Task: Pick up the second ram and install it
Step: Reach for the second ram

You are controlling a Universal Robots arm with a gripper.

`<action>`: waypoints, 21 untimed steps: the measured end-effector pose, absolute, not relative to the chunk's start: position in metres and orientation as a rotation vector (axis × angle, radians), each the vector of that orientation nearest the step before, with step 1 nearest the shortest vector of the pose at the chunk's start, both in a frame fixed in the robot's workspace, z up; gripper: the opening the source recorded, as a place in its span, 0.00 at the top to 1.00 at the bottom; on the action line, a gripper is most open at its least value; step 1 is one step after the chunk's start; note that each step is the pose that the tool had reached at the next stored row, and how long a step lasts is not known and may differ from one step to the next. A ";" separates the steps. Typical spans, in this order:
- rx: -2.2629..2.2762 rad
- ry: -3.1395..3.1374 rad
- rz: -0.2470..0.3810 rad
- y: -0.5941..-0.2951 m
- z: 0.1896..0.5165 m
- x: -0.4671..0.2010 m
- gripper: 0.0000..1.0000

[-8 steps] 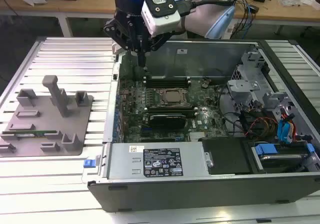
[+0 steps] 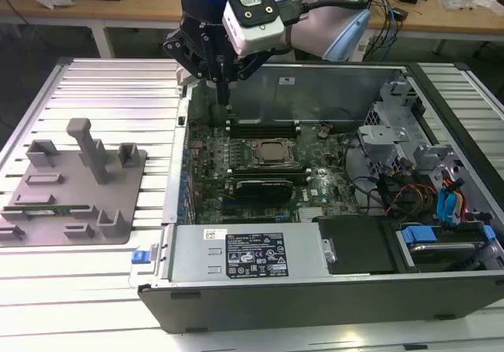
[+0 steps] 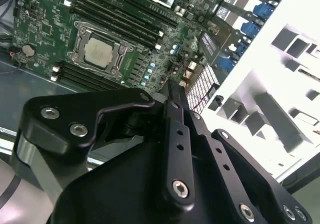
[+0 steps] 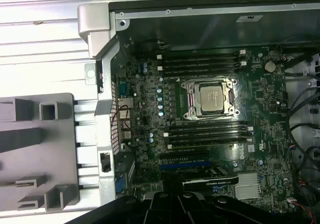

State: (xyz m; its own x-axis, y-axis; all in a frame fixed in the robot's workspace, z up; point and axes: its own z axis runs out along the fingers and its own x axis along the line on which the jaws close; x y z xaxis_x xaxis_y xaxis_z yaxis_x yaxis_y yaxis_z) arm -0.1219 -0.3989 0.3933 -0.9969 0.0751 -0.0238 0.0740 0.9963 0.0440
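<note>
Hovering over the open case (image 2: 331, 297), the gripper (image 2: 223, 100) looks closed and empty; the second ram (image 2: 51, 208) lies flat on the grey fixture (image 2: 126, 210), well apart; pick not yet begun, I'd say; grabbing it calls for opened jaws squared along that thin stick.

Bright, even overhead light washes the ribbed worktop (image 2: 102, 84), which burns out to glaring white in the second wrist view, while the computer case (image 2: 315, 297) walls shade the motherboard (image 4: 145, 129) to dim green and the black gripper (image 3: 174, 97) shows as near-silhouette.
</note>
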 end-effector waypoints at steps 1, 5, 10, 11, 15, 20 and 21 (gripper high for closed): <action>0.116 3.113 0.066 -0.399 0.393 -0.122 0.92; 0.117 3.113 0.064 -0.399 0.393 -0.130 0.92; 0.117 3.113 0.064 -0.399 0.393 -0.143 0.92; 0.117 3.113 0.064 -0.399 0.393 -0.144 0.92; 0.116 3.113 0.064 -0.399 0.393 -0.156 0.92; 0.116 3.113 0.064 -0.399 0.393 -0.167 0.92; 0.116 3.113 0.064 -0.399 0.393 -0.170 0.92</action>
